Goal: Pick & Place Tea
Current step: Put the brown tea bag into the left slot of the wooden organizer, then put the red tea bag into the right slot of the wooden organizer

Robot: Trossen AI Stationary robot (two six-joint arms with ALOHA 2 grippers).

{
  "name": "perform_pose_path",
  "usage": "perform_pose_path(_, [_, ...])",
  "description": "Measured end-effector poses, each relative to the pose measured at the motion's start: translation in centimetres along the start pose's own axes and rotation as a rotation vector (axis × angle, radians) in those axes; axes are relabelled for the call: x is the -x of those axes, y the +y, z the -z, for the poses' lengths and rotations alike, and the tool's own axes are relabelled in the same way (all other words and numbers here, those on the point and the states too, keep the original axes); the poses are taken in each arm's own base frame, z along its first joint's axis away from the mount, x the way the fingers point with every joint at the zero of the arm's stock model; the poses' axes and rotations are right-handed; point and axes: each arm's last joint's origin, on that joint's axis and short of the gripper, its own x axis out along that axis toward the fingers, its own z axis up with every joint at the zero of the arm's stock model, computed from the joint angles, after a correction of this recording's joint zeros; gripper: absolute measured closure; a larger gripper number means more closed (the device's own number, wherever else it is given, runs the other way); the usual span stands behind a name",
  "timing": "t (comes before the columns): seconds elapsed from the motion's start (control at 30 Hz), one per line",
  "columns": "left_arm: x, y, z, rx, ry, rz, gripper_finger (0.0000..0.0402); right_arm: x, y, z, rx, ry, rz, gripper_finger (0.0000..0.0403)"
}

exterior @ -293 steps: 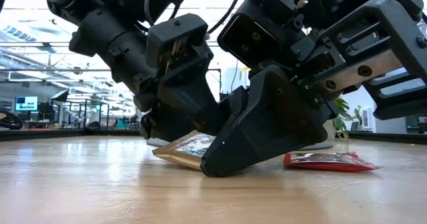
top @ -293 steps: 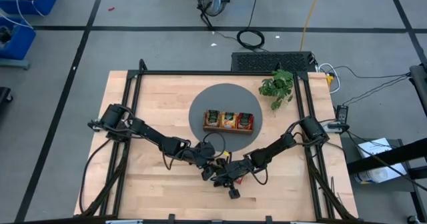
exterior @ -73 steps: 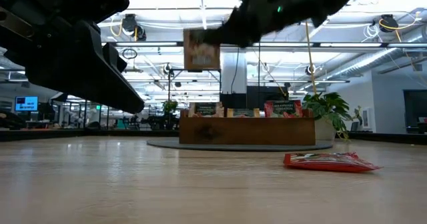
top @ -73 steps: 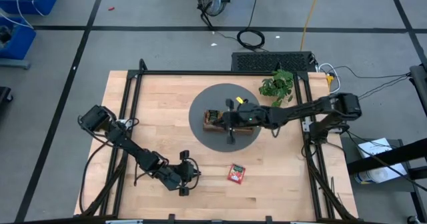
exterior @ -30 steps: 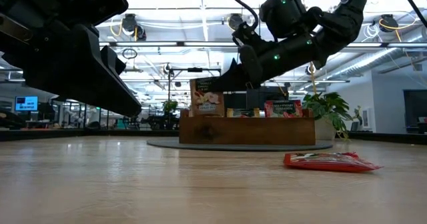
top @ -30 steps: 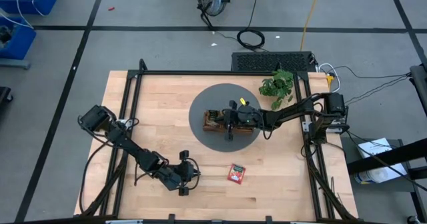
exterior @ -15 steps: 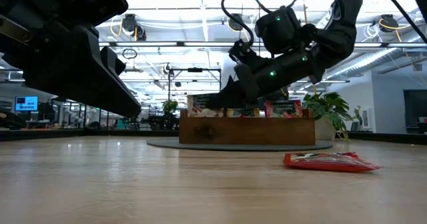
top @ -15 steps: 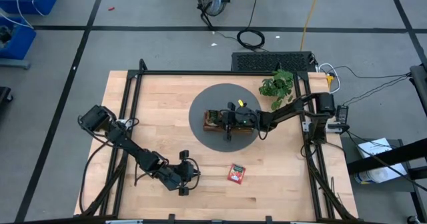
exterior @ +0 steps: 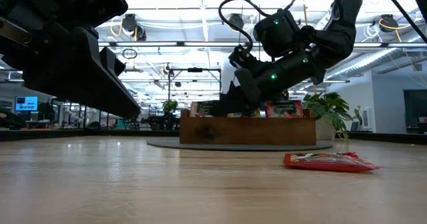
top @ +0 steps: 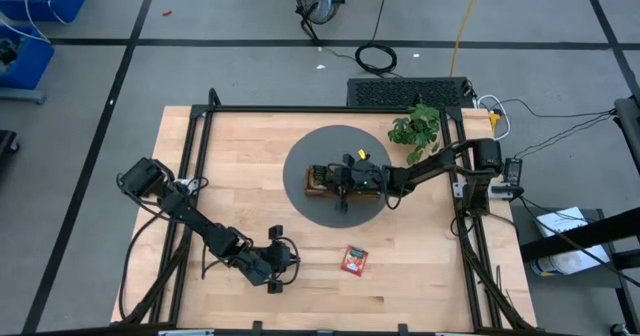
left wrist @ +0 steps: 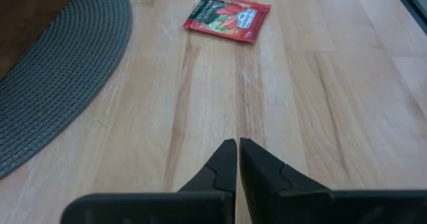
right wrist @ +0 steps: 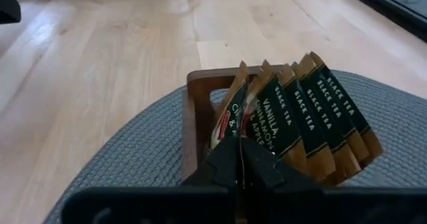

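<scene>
- The left gripper (top: 277,282) sits low over the near-left part of the wooden table (top: 240,156), its fingers (left wrist: 223,161) pressed together on nothing.
- A red tea sachet (top: 354,260) lies flat on the bare wood, right of that gripper and apart from it, just outside the mat's near edge.
- The round grey woven mat (top: 300,201) covers the table's middle, and the brown wooden tray (exterior: 247,131) stands on it.
- The right gripper (top: 342,188) reaches over the tray's left end compartment, fingers (right wrist: 227,161) squeezed shut on a tea sachet (right wrist: 230,114) standing upright in it.
- Beside that one, a row of dark-green-topped sachets (right wrist: 320,111) marked black tea leans in the same compartment, touching one another.
- A potted plant (top: 418,131) stands at the table's far right, clear of the mat.
</scene>
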Motion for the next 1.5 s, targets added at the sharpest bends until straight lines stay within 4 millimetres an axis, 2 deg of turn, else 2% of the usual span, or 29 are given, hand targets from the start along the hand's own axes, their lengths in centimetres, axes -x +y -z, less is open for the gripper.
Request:
perform_pose_path(0.37, [0.0, 0.0, 0.0, 0.005, -0.002, 0.001, 0.0376, 0.2, 0.1, -0.6, -0.003, -0.046, -0.002, 0.0323])
perform_pose_path(0.6, [0.0, 0.0, -0.1, 0.012, -0.007, 0.003, 0.0376, 1.7, 0.6, -3.0, 0.037, -0.124, -0.008, 0.0289])
perform_pose_path(0.8, [0.0, 0.0, -0.1, 0.023, -0.007, 0.004, 0.0376, 5.3, 3.2, -6.0, 0.147, -0.150, -0.088, 0.0303])
perform_pose_path(1.03, [0.0, -0.1, -0.2, 0.034, -0.020, 0.009, 0.0376, 11.6, 8.2, -6.9, 0.212, -0.028, -0.224, 0.0378])
perform_pose_path(1.13, [0.0, -0.1, -0.4, 0.045, -0.039, 0.015, 0.0376, 13.8, 10.9, -6.0, 0.229, -0.024, -0.329, 0.0399])
perform_pose_path(1.27, [0.0, -0.2, -0.6, 0.057, -0.059, 0.023, 0.0376, 15.9, 13.7, -3.1, 0.248, -0.046, -0.359, 0.0396])
perform_pose_path(1.37, [0.0, -0.2, -0.7, 0.060, -0.063, 0.025, 0.0376, 16.8, 14.6, -0.4, 0.248, -0.056, -0.336, 0.0401])
perform_pose_path(1.5, [0.0, -0.2, -0.7, 0.057, -0.064, 0.024, 0.0376, 17.7, 14.6, 2.9, 0.216, -0.089, -0.335, 0.0400])
